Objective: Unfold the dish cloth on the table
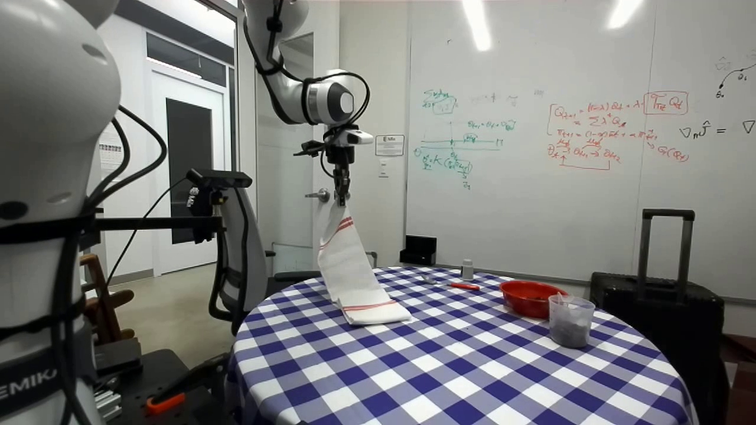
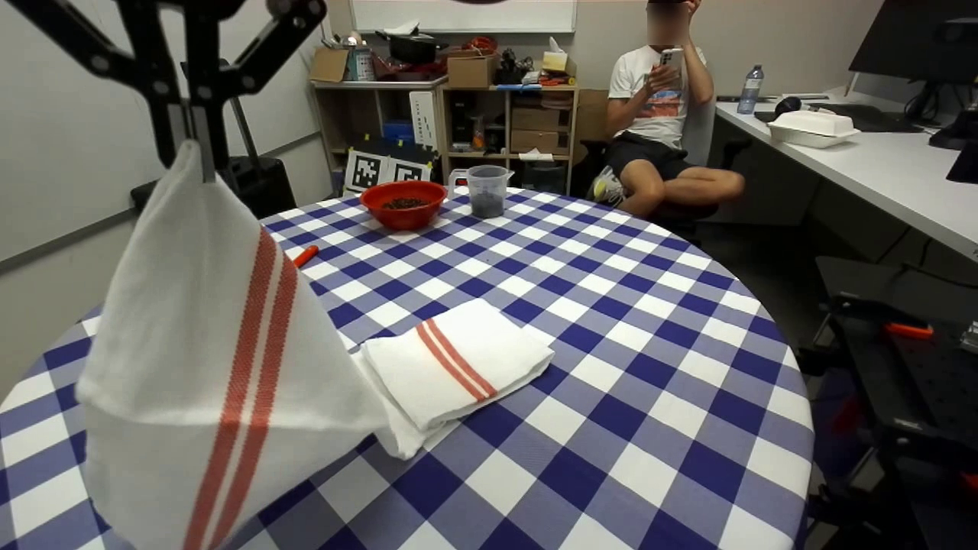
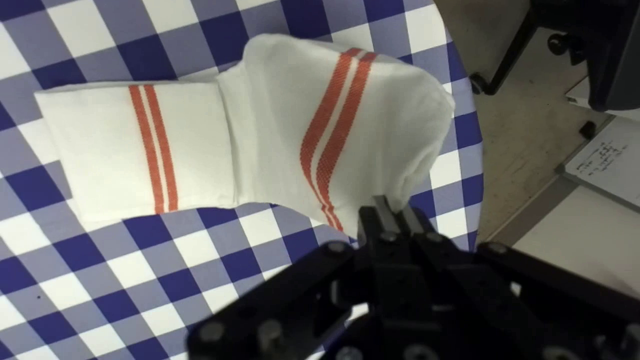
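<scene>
Dish cloth [image 1: 352,268]: folded end on desk [image 1: 460,366], inward of edge; other end raised near edge | Hand [image 2: 192,149]: pinching raised end | Step, judged: mid-unfold | Next: probably lower raised end edgeward, flat, then release

Brightly lit; glare streaks [image 1: 478,26] on whiteboard [image 1: 525,206]; claw [image 3: 398,216] blurred in wrist view.

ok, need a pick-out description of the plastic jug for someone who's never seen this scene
Start at the blue-and-white checked tablecloth. On it, find the red bowl; the plastic jug stands upright beside it. Unlike that low, opaque bowl, the jug is taller than it is wide, with see-through sides and a handle.
</scene>
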### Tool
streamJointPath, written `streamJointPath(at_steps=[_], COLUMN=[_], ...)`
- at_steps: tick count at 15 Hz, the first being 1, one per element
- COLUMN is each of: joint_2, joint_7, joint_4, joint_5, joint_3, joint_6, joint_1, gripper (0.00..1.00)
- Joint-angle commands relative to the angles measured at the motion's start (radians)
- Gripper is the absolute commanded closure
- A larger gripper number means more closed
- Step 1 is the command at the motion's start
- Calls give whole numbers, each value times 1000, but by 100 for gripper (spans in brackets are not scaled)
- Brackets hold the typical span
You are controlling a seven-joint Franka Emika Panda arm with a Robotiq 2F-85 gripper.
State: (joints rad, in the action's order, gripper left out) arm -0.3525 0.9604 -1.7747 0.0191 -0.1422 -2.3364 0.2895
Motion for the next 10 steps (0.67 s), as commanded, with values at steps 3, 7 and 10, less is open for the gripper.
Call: streamJointPath(at_steps=[3, 7, 10], joint_2=[106, 159, 198], joint_7=[-88, -105, -102], joint_4=[-43, -58, -63], joint_5=[152, 246, 246], joint_3=[54, 75, 77], joint_6=[38, 33, 24], joint_1=[0, -18, -44], gripper=[99, 99, 99])
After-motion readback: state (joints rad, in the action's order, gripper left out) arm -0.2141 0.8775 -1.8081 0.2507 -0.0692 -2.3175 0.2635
